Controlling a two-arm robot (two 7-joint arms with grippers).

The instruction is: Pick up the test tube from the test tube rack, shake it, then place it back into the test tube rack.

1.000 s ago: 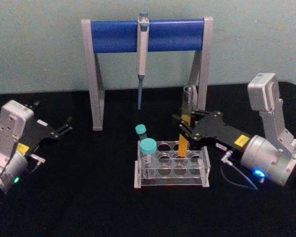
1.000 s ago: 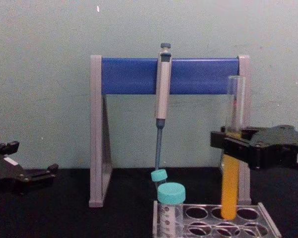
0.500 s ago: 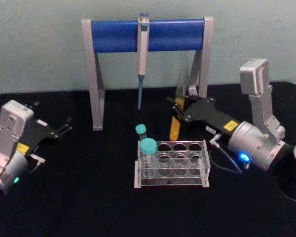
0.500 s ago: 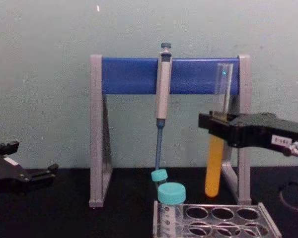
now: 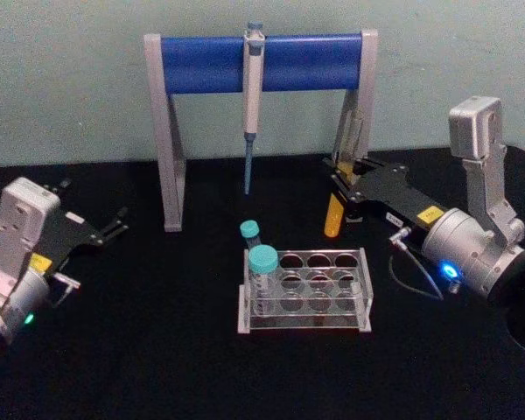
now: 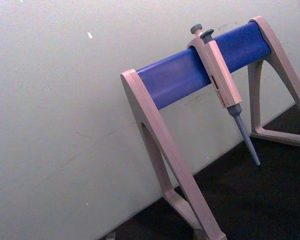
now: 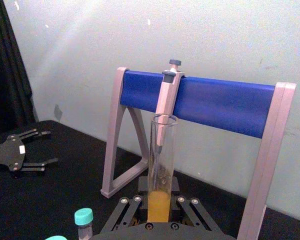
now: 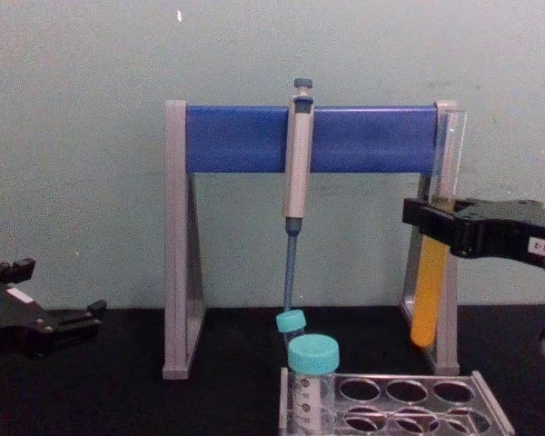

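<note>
— Test tube [image 5: 333, 217] first: is it out of the test tube rack [image 5: 306, 320]?

— Yes. It hangs clear above and behind the rack's back right corner, close to upright, with orange liquid in its lower half and the mouth uncapped.

— What has it?

— The right gripper [image 5: 339, 194]. Its fingers are closed on the glass about halfway up, at the liquid line. The right wrist view shows the tube [image 7: 161, 165] rising straight out between them.

— And the other arm?

— The left gripper [image 5: 92, 203] sits well off to the rack's left, low by the black table [image 5: 157, 367]. Its fingers are spread and hold nothing.

— So how far along is it?

— The pick-up looks done. I judge the shake to be the step in hand, and the return to the rack is left to do.

— Is there room to go back?

— The middle and right holes are free. Two teal-capped tubes [image 5: 263, 259] fill the rack's left side, away from the likely path.

— Anything in the way?

— The pipette stand [image 5: 262, 61] spans behind the rack, with a pipette [image 5: 252, 87] hanging over the rack's left part. Its right leg stands behind the rack's right end, just beside the tube in the chest view [image 8: 429, 295]. A wide sideways shake could knock glass on it, and the open mouth could spill.
</note>
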